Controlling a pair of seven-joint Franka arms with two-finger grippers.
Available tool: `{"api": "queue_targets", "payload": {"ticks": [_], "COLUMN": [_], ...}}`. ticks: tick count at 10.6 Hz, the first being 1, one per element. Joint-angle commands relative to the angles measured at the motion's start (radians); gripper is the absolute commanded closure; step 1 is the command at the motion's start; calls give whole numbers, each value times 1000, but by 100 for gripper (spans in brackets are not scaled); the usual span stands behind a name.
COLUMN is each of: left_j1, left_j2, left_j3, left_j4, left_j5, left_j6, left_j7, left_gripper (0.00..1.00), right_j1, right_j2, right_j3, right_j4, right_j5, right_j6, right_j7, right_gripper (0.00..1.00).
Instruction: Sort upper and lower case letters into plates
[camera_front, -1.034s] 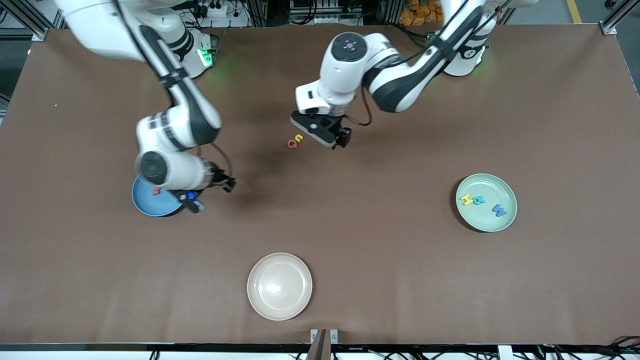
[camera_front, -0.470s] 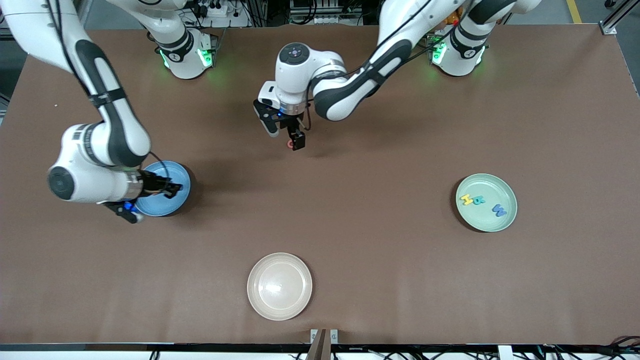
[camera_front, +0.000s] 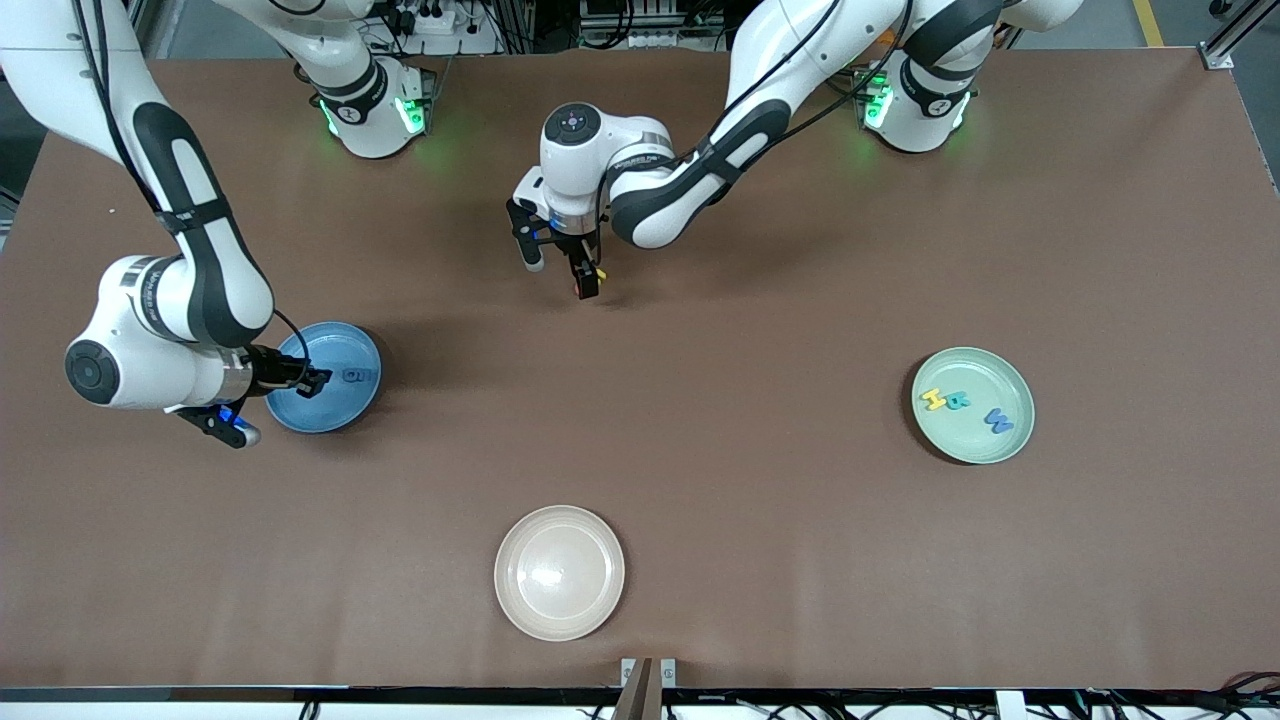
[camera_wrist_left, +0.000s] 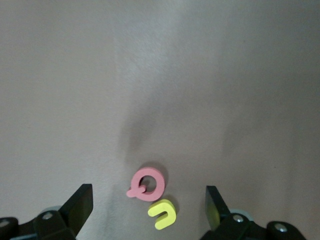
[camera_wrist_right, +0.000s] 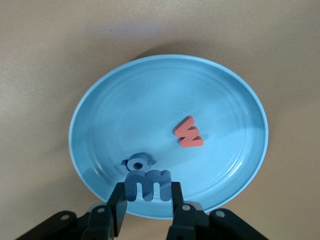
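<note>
A pink letter Q (camera_wrist_left: 146, 184) and a yellow letter n (camera_wrist_left: 162, 214) lie side by side on the brown table. My left gripper (camera_front: 560, 275) (camera_wrist_left: 148, 210) hangs open just above them, one finger on each side and touching neither. My right gripper (camera_front: 316, 380) (camera_wrist_right: 147, 197) is shut on a blue letter m (camera_wrist_right: 148, 185) over the edge of the blue plate (camera_front: 335, 410) (camera_wrist_right: 125, 100). A red w (camera_wrist_right: 188, 133) and a small blue letter (camera_wrist_right: 137, 163) lie in that plate. The mint green plate (camera_front: 975, 440) holds a yellow H (camera_front: 933, 399), a teal R (camera_front: 958, 401) and a blue W (camera_front: 997, 420).
A cream-beige plate (camera_front: 559, 615) with nothing in it sits near the table's front edge, nearer to the camera than the other plates. The mint plate is at the left arm's end of the table, the blue plate at the right arm's end.
My left gripper swung toward the right arm's end, turned and came down over the Q and n. My right gripper drew back across the blue plate with the m still held.
</note>
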Motion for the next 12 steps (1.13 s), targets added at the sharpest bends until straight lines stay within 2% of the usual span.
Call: {"api": "queue_targets", "payload": {"ticks": [1,2,3,4,6,8,9,11,12], "left_j1": [-24,-30,-33,-42,-59,-59,-59,-59,-59], "left_j2": [34,43,55,66,81,84,87,89,89], "left_j3": [26,30,33,38,55,60,60,75,78], "left_j4": [43,47,59,72,86,86,86,86,86], "left_j5": [11,13,14,14,14,16,16,13,13], "left_j6": [-6,-7,-6,-6,-6,-6,-6,-6,-6], "left_j7": [42,42,42,42,44,53,56,56,55], "left_gripper": [2,2,2,2,5,13,14,35,48], "right_j1": [-40,-59,-56,-56,-53,-38,-24,-1,12], "right_j2": [13,22,22,22,22,19,14,8,7], "right_j3": [11,12,12,12,12,12,12,16,19], "right_j4": [-4,-4,-2,-2,-2,2,5,13,30], "right_j5": [-12,-9,-9,-9,-9,-9,-9,-8,-8], "right_j6": [9,12,10,10,12,4,1,-4,-25], "right_j7": [-19,-27,-27,-27,-25,-9,11,45,79], "right_gripper": [100,94,70,37,0,0,0,0,0]}}
